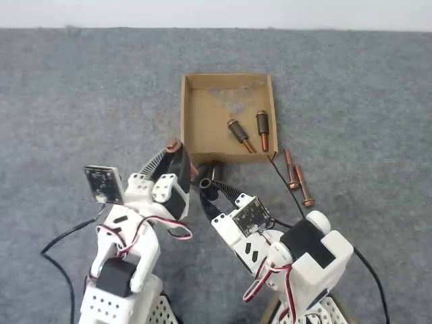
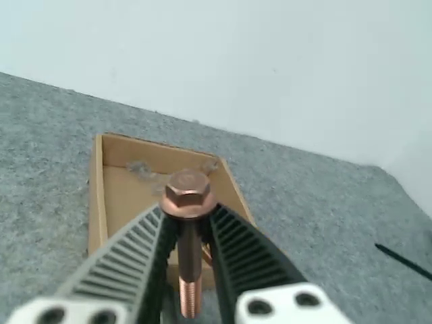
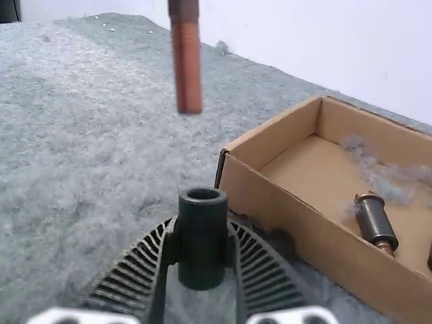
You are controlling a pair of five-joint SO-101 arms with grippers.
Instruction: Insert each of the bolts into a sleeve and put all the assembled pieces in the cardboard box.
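Carpet (image 1: 67,101) beside cardboard box (image 1: 183,115) holds two loose bolts (image 1: 302,183).

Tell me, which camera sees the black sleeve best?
The right wrist view: the sleeve stands upright in the right gripper, its open hole on top. The high view shows it as a small dark tube beside the cardboard box. The left wrist view looks at the bolt and that box.

Two assembled pieces (image 1: 237,131) in cardboard box (image 1: 183,115); bolts (image 1: 291,169) right.
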